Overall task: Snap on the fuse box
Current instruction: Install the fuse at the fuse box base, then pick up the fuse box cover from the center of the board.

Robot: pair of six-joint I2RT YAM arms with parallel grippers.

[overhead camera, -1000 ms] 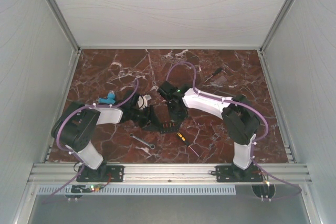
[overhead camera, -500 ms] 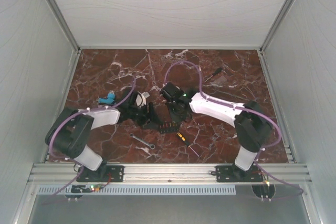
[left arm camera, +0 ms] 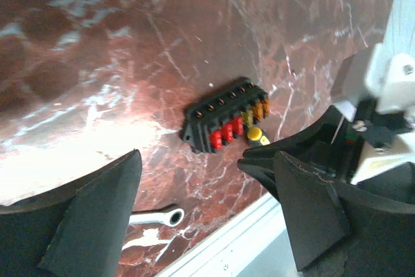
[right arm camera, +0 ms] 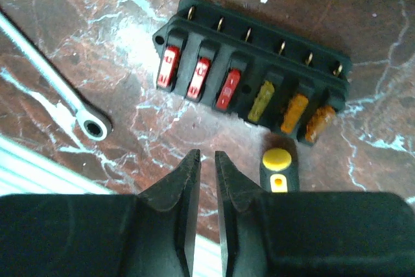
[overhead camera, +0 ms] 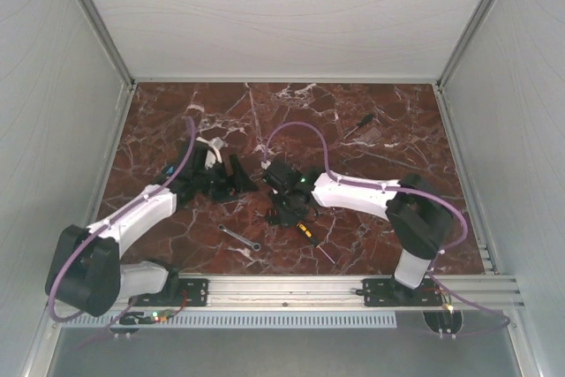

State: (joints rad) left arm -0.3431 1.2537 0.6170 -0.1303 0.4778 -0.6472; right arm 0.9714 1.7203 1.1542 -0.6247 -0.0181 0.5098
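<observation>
Right jaws hang almost pinched together, with only a thin slit between them and nothing in it. Left jaws are spread wide and empty.

Just ahead of the right jaws the fuse box (right arm camera: 253, 85) lies flat on the bench (right arm camera: 389, 4). Its long axis runs across their line, a little slanted. The fuses face up, uncovered: three red, one yellowish, two orange. The left jaws face the box from further back, so I'd judge the right arm (overhead camera: 353, 190) the nearer one.

A screwdriver (right arm camera: 277, 170) has its yellow butt just beside the box's near edge, between the box and the right jaws. A wrench (right arm camera: 58, 82) lies off to their left, apart from the box.

The right wrist view lets me count the fuses and see the row of metal tabs. The left wrist view shows instead how close the right arm's wrist is to the box. From overhead the box is mostly hidden under that arm. I can't pick out the cover anywhere, and snapping on needs it.
</observation>
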